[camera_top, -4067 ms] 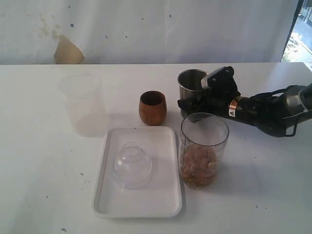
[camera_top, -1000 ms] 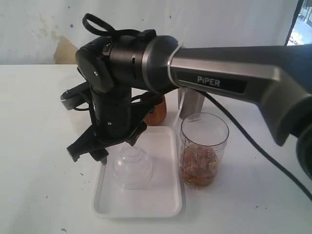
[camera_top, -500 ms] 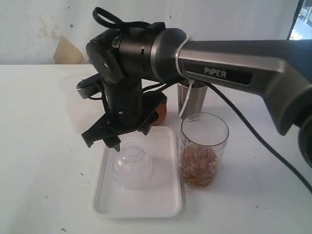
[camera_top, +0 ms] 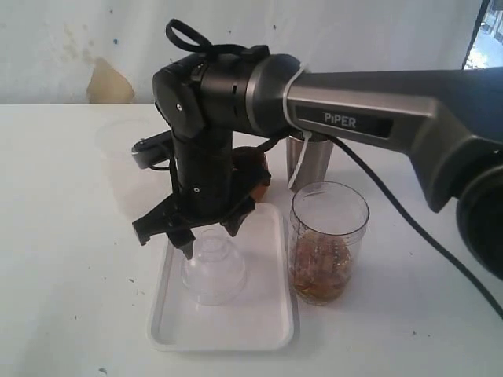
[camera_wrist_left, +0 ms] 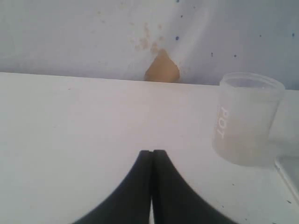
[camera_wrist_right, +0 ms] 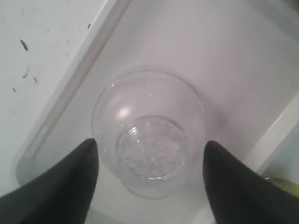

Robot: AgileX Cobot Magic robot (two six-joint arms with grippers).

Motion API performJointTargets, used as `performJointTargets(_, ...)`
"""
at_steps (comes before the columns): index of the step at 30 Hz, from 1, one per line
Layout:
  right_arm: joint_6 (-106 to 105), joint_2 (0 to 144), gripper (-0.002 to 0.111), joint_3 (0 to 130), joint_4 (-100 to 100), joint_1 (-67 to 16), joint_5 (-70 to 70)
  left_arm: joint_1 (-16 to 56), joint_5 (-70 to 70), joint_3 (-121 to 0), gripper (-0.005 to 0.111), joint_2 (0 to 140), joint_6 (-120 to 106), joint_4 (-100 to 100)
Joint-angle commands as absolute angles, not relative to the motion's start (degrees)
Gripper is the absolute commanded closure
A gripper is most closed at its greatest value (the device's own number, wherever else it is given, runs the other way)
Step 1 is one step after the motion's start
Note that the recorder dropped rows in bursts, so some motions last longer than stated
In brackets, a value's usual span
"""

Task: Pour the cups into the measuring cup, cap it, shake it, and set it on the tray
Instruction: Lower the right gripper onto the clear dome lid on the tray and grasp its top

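Note:
My right gripper (camera_top: 211, 239) reaches across and hangs open just above the small clear dome lid (camera_top: 214, 271), which sits on the white tray (camera_top: 263, 310). In the right wrist view the lid (camera_wrist_right: 149, 140) lies between the spread fingers (camera_wrist_right: 70, 186), not touched. The measuring cup (camera_top: 328, 243) stands right of the tray, uncapped, with brownish contents low inside. Behind the arm the steel tumbler (camera_top: 314, 161) shows in part and the wooden cup (camera_top: 258, 174) only as a sliver. My left gripper (camera_wrist_left: 152, 152) is shut on nothing, low over bare table, and does not show in the exterior view.
A frosted plastic cup (camera_top: 122, 169) stands at the back left, also near the left gripper in its wrist view (camera_wrist_left: 245, 119). A tray corner (camera_wrist_left: 290, 170) edges that view. The right arm's dark body spans the table from the right.
Four seconds ago the right gripper was at the steel tumbler. It has since swung over the tray, and in the last second moved rightward and down, centring over the dome lid.

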State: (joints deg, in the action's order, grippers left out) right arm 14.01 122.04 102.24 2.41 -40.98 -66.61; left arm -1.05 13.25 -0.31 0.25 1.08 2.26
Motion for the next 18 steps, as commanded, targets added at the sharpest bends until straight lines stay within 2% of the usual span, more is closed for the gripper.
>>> performJointTargets(1,13.3,122.64,0.049,102.61,2.55,-40.5,-66.56,-1.0,13.37,0.0,0.107,0.0,1.06,2.15)
performJointTargets(8,13.3,122.64,0.051,102.61,3.01,-40.5,-66.45,-1.0,13.37,0.0,0.107,0.0,1.06,2.15)
performJointTargets(18,11.83,122.64,0.084,102.61,3.01,-40.5,-66.25,-1.0,13.37,0.0,0.107,0.0,1.06,2.15)
